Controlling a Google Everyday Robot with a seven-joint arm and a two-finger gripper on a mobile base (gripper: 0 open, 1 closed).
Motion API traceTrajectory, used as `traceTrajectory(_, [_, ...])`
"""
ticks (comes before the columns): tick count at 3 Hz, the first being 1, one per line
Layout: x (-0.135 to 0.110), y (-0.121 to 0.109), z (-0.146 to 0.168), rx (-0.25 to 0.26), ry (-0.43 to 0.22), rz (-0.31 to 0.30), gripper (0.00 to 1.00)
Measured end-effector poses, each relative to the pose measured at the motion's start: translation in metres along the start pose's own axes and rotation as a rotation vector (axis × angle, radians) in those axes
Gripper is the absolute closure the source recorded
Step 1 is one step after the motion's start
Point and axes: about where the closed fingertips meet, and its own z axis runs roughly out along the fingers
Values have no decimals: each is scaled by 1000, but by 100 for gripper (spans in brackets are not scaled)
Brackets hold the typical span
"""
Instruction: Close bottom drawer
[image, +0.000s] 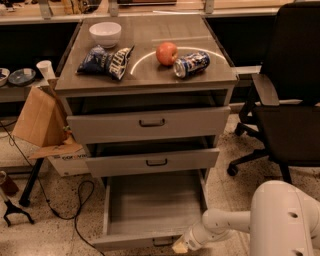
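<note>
The bottom drawer (150, 210) is pulled far out of the grey cabinet, its plain grey inside showing and empty. Its front panel (130, 243) lies at the bottom edge of the view, with a small dark handle (161, 242). My gripper (181, 245) is at the end of the white arm (225, 222), low at the right end of that front panel, just right of the handle. The mid-sized drawer (152, 161) and the top drawer (149, 123) above are each slightly open.
On the cabinet top are a white bowl (105, 33), a chip bag (104, 62), a red apple (167, 53) and a tipped can (191, 64). A black office chair (290, 100) stands to the right. A cardboard box (42, 122) and black cables (65, 210) are on the left.
</note>
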Motion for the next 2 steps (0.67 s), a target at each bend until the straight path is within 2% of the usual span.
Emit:
traceTrajectory(1, [-11,-10,0,45,6,24,39])
traceTrajectory(2, [-17,-14,-1,64,7,30,16])
